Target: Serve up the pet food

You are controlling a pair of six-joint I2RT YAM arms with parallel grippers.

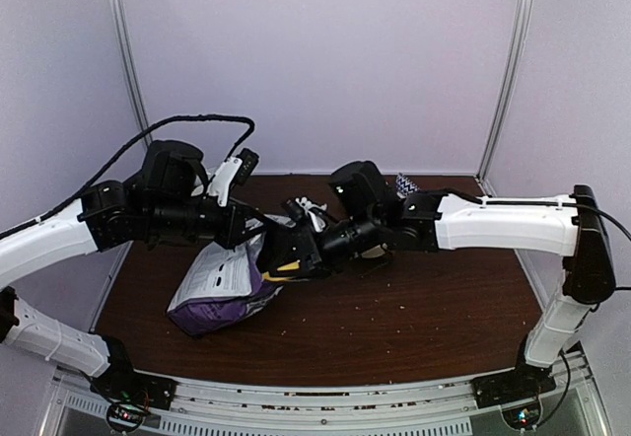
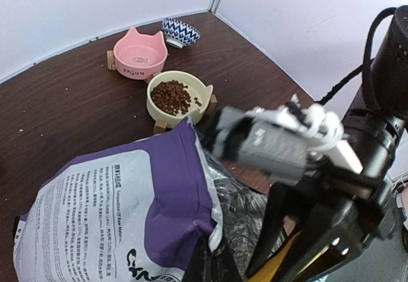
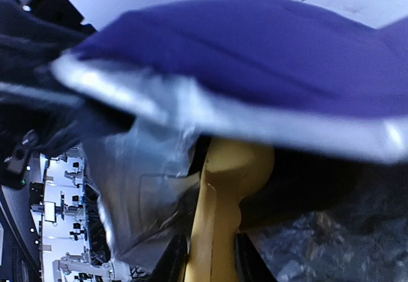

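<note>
Right gripper (image 3: 210, 264): we see it clenched on the handle of the yellow scoop (image 3: 224, 192), one finger on each side of the handle.
Yellow scoop: its handle runs up under the bag's purple rim; we cannot see the bowl end of it.
Left gripper (image 2: 213, 263): we find it pinched on the rim of the purple bag (image 2: 127, 212) at the mouth, the foil lining showing just beside it.
Purple bag: it lies tilted on the table (image 1: 424, 308), left of centre, white label up, mouth turned toward the right arm.
Arms: from above we see both reach inward and meet over the bag's mouth.
Pet food (image 2: 171, 97): we see a heap of brown pellets in the cream bowl (image 2: 203, 89), just beyond the bag's mouth; what is inside the bag is hidden from us.
Pink bowl (image 2: 137, 64): just behind the cream bowl, toward the back wall.
Patterned bowl (image 2: 181, 33): blue and white, just beside the pink one.
Table: dark brown, with small specks scattered across it.
</note>
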